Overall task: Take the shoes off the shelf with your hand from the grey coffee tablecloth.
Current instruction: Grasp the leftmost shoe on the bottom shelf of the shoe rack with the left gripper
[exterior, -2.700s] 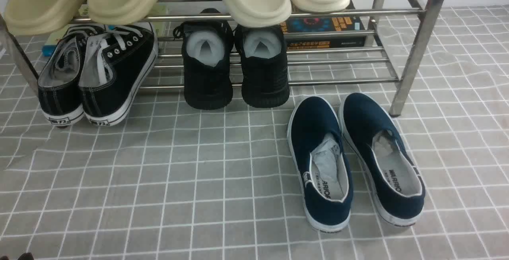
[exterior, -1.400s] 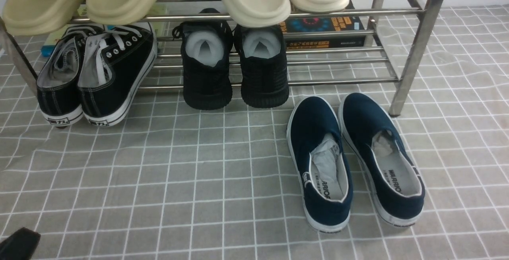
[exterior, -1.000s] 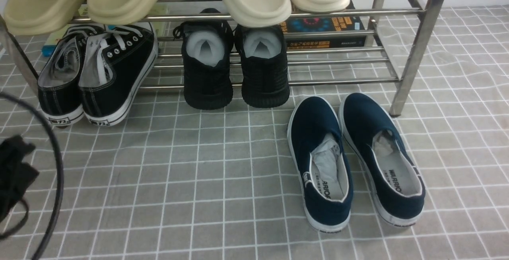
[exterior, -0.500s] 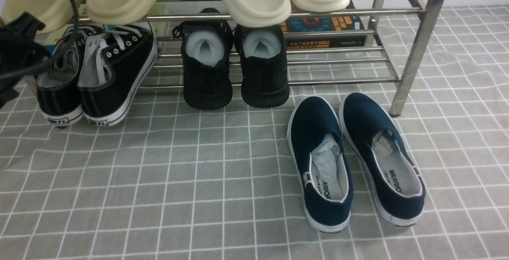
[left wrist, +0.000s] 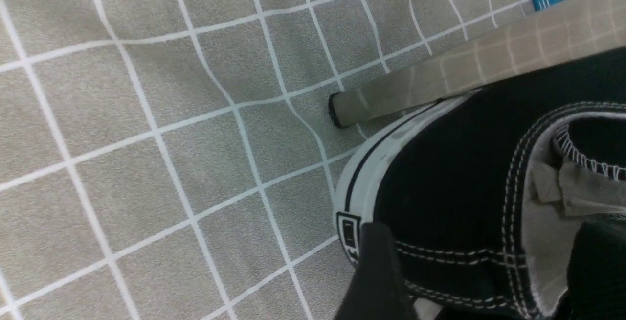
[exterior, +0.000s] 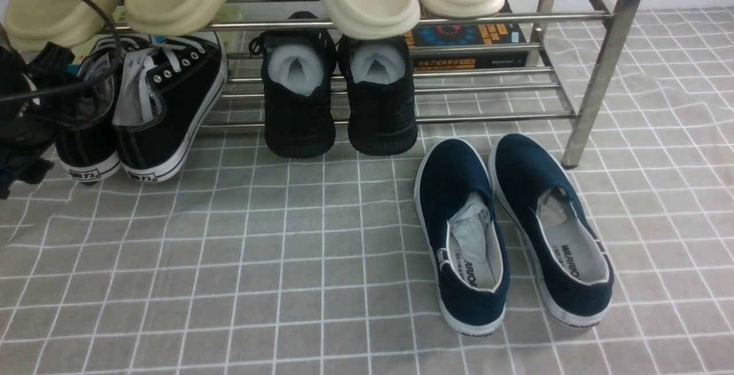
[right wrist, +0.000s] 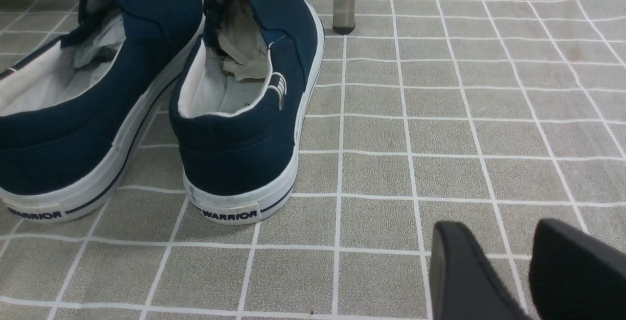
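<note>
Your left claw (left wrist: pixel 484 232) is open. One finger (left wrist: pixel 376 271) is behind the heel of the leftmost of the sneakers (exterior: pixel 143 111) and the other is inside its mouth, placed to pinch the heel wall. The pair sits on the lower rack at the shelf's (exterior: pixel 487 85) left end with heels toward you above the cloth, so the heels are easy to reach. Your right claw (right wrist: pixel 499 232) is parted and empty, low by the blue shoes (exterior: pixel 516 231).

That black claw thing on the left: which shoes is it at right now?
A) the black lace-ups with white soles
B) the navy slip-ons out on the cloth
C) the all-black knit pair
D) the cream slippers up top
A: in the left wrist view the left gripper straddles the heel of a black lace-up sneaker, at the left end of the shelf.
</note>
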